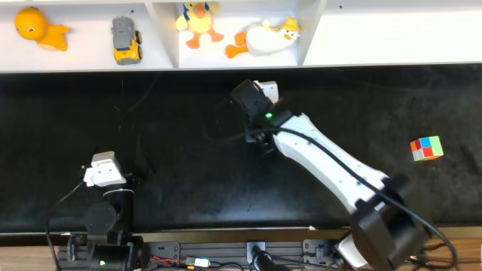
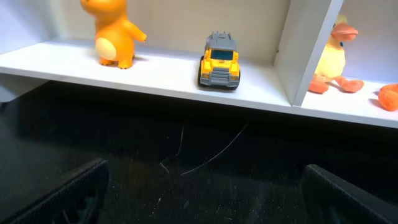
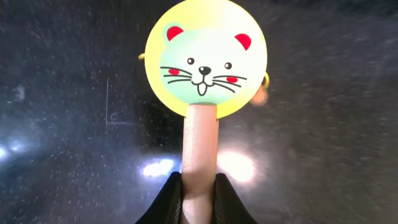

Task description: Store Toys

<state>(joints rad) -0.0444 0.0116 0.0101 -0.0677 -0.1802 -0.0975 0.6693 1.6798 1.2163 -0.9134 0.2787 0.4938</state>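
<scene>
A: cat-face rattle (image 3: 206, 68): yellow rim, mint face, red ears and cheeks, black whiskers. Its handle (image 3: 200, 149) is tan wood.
B: ack. bench (image 1: 173, 135) black, shelf (image 2: 155, 84) white. truck (image 2: 219, 61) yellow over grey.
A: toy figure (image 2: 115, 31) orange, paler belly. cube (image 1: 426, 148): green, blue, red, orange squares.
B: also yellow duck (image 1: 199, 21), white duck (image 1: 263, 39), both orange-footed.

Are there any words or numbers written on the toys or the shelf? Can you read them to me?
None: no words, numbers or signs can be read here.
The cat-face toy bears only a drawn face, no letters.
The yellow truck shows no print that can be made out.
The colour cube shows only plain coloured squares.
The white shelf is blank.
</scene>
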